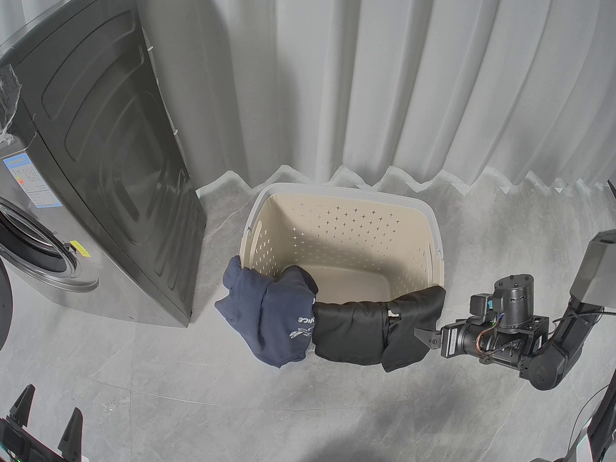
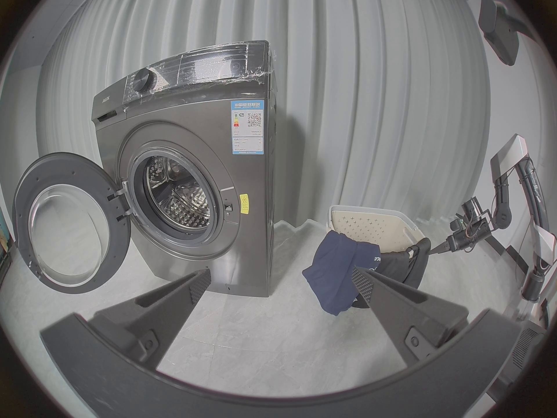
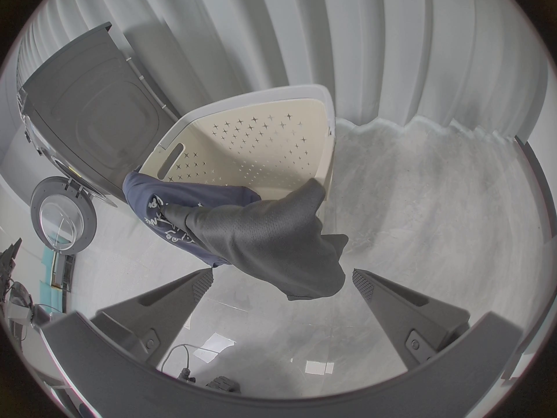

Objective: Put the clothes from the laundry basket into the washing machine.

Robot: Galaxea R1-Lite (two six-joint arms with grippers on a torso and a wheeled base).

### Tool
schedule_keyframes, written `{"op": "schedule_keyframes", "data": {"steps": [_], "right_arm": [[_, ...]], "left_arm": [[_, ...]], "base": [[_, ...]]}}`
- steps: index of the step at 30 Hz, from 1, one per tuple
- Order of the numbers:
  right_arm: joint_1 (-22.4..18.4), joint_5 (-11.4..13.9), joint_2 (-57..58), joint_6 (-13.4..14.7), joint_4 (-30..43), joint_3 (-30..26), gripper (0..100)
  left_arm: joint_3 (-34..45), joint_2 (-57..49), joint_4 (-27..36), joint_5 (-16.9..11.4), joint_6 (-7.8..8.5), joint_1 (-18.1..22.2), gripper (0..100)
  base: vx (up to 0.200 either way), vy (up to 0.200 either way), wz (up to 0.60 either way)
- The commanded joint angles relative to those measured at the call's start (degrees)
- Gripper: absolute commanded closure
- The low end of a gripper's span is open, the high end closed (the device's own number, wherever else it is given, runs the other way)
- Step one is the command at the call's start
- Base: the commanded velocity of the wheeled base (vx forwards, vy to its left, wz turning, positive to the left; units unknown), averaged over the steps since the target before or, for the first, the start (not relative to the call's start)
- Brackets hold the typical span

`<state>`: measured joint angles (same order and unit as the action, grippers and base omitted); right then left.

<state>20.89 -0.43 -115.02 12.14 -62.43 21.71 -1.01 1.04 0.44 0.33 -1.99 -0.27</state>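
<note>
Cream perforated plastic laundry basket [image 1: 346, 232]: a navy blue cloth garment [image 1: 269, 316] and a black cloth garment [image 1: 359, 332] are draped over its 6 o'clock rim, touching.
Dark grey front-loading washing machine [image 1: 96, 162]: set at 9 o'clock of the basket, its round door [image 2: 69, 222] swung open.
Right gripper [image 1: 425, 337]: spread wide, empty, held just beside the black garment at 4 o'clock.
Left gripper [image 1: 48, 412]: spread wide, empty, held at 7 o'clock, well apart.

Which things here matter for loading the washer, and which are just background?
For the job: laundry basket; navy garment and black garment, both draped over its front rim; washing machine with its door open; right gripper beside the black garment; left gripper.

Just there: white curtain; grey floor.
</note>
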Motion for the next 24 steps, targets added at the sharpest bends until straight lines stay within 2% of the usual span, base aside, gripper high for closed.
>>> {"op": "schedule_keyframes", "data": {"steps": [1, 22, 23, 24], "right_arm": [[0.55, -0.01, -3.9, 0.07, -1.03, 1.23, 0], [0.37, -0.01, -9.08, 0.16, -1.47, 8.61, 0], [0.37, -0.01, -9.17, 0.16, -1.47, 8.87, 100], [0.37, -0.01, -9.26, 0.16, -1.47, 8.96, 100]], "left_arm": [[0.84, -0.68, 0.0, 0.02, -0.03, 0.0, 0], [0.84, -0.68, 0.0, 0.02, -0.03, 0.0, 0], [0.84, -0.68, 0.0, 0.02, -0.03, 0.0, 0], [0.84, -0.68, 0.0, 0.02, -0.03, 0.0, 0]], "base": [[0.0, 0.0, 0.0], [0.0, 0.0, 0.0], [0.0, 0.0, 0.0], [0.0, 0.0, 0.0]]}}
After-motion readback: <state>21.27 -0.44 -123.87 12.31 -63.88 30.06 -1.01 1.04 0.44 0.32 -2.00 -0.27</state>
